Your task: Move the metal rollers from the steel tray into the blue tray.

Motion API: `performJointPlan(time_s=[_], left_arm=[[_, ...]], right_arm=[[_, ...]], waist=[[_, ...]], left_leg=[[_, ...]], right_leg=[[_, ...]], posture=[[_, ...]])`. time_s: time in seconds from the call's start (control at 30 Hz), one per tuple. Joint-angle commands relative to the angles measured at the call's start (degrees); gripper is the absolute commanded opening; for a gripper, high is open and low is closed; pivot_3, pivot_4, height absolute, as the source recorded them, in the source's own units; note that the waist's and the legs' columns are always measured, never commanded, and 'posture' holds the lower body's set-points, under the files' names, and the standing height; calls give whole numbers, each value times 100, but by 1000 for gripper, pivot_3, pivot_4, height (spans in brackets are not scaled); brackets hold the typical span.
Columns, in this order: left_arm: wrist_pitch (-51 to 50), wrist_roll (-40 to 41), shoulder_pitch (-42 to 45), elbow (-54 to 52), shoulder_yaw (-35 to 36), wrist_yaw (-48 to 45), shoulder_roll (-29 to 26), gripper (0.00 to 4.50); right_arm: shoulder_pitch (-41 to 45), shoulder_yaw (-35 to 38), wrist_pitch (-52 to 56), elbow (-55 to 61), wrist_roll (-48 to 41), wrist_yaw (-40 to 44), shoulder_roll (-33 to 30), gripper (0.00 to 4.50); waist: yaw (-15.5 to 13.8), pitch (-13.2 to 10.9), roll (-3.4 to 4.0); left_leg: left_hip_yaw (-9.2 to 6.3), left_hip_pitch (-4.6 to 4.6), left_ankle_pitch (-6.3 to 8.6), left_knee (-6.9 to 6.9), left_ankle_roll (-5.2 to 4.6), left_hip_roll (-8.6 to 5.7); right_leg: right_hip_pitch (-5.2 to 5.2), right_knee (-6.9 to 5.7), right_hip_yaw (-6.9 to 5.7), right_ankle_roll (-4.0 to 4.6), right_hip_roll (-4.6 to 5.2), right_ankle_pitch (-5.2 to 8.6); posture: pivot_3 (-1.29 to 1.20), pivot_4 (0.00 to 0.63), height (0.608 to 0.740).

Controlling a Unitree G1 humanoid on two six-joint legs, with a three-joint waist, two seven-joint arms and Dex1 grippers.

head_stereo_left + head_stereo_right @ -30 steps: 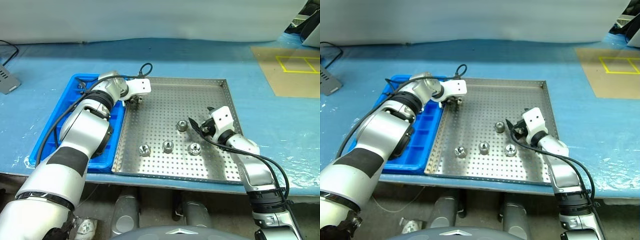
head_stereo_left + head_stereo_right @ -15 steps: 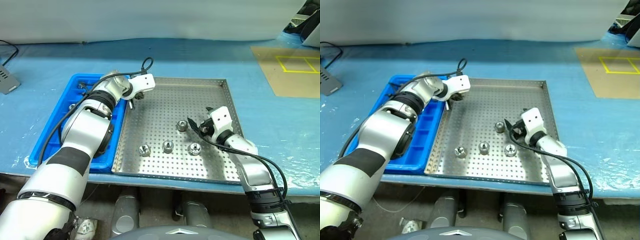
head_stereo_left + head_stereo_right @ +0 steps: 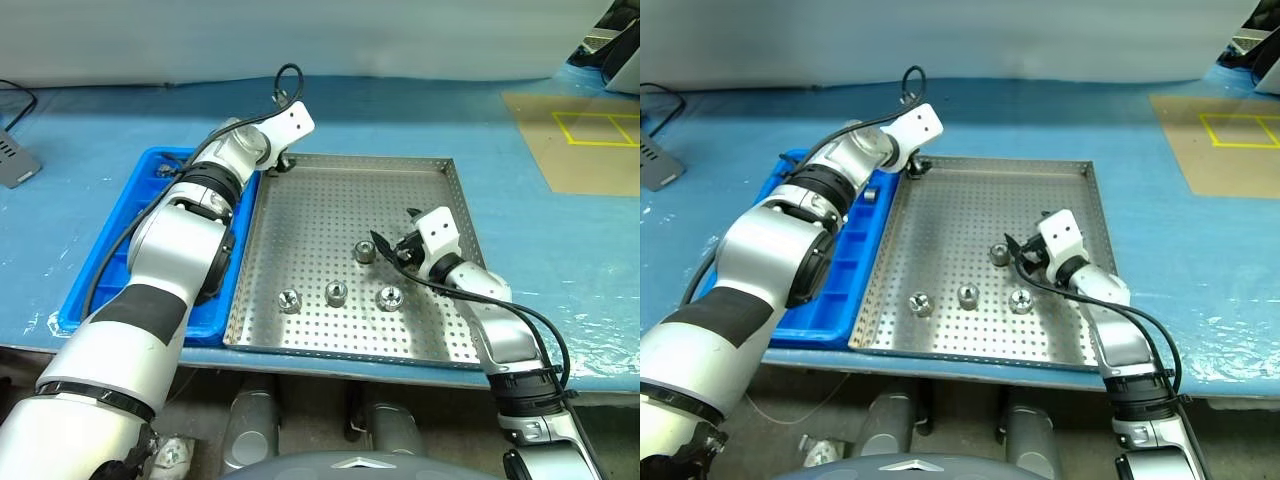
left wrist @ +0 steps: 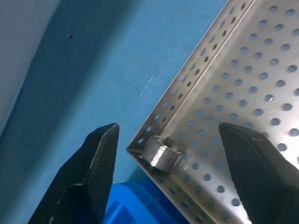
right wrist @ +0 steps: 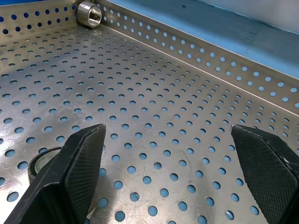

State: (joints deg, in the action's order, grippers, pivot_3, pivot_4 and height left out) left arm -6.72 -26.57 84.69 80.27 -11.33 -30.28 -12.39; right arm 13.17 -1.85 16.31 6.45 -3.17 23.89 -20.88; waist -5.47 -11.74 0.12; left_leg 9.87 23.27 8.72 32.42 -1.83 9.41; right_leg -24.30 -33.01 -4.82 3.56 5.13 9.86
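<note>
The steel tray [image 3: 330, 210] lies in the middle of the blue table, and the blue tray [image 3: 105, 275] sits against its left side. Three metal rollers [image 3: 336, 293] stand in a row near the front of the tray, and another roller [image 3: 366, 252] stands just behind them. One more roller [image 4: 162, 154] rests in the tray's far left corner. My left gripper [image 4: 168, 128] hovers open over that corner, empty. A small grey roller [image 3: 869, 195] lies in a far compartment of the blue tray. My right gripper [image 3: 388, 246] stands open beside the lone roller, holding nothing.
A grey device [image 3: 15, 160] sits at the table's far left edge. A brown board with yellow tape lines [image 3: 585, 140] lies at the far right. The steel tray's raised rim [image 5: 196, 51] runs around its perforated floor.
My left gripper has lifted from the border between the two trays and moved to the steel tray's far left corner, where its fingers now stand open. The right arm has stayed put.
</note>
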Motion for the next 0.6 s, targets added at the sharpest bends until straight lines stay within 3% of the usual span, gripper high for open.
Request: performJointPlan(time_s=[0.03,0.23,0.47,0.6], left_arm=[[139,-90,51,-67,-43,178,59,3572],[475,723,133,-186,556,-1762,467,3572],[1681,1045,-138,-496,483,-3986,194,3572],[1601,1303,-283,-736,468,-5407,-121,3572]], right_arm=[[-54,79,-60,256,7,-50,-28,4500],[-198,203,48,464,-44,-95,-80,4500],[-27,934,455,820,-651,54,-308,4500],[222,1337,734,908,-1041,212,-581,4500]], waist=[[1,0,0],[-6,0,0],[24,0,0],[16,0,2]], left_leg=[[0,0,0,0,0,0],[0,9,2,1,-13,-7],[5,0,4,-7,-18,-5],[6,-8,0,-13,-13,-4]], right_leg=[[0,0,0,0,0,0],[1,11,-2,1,6,0],[0,15,-1,1,6,-1],[1,12,-1,1,5,-1]], posture=[[-100,150,740],[-120,150,740],[-125,150,740],[-121,150,740]])
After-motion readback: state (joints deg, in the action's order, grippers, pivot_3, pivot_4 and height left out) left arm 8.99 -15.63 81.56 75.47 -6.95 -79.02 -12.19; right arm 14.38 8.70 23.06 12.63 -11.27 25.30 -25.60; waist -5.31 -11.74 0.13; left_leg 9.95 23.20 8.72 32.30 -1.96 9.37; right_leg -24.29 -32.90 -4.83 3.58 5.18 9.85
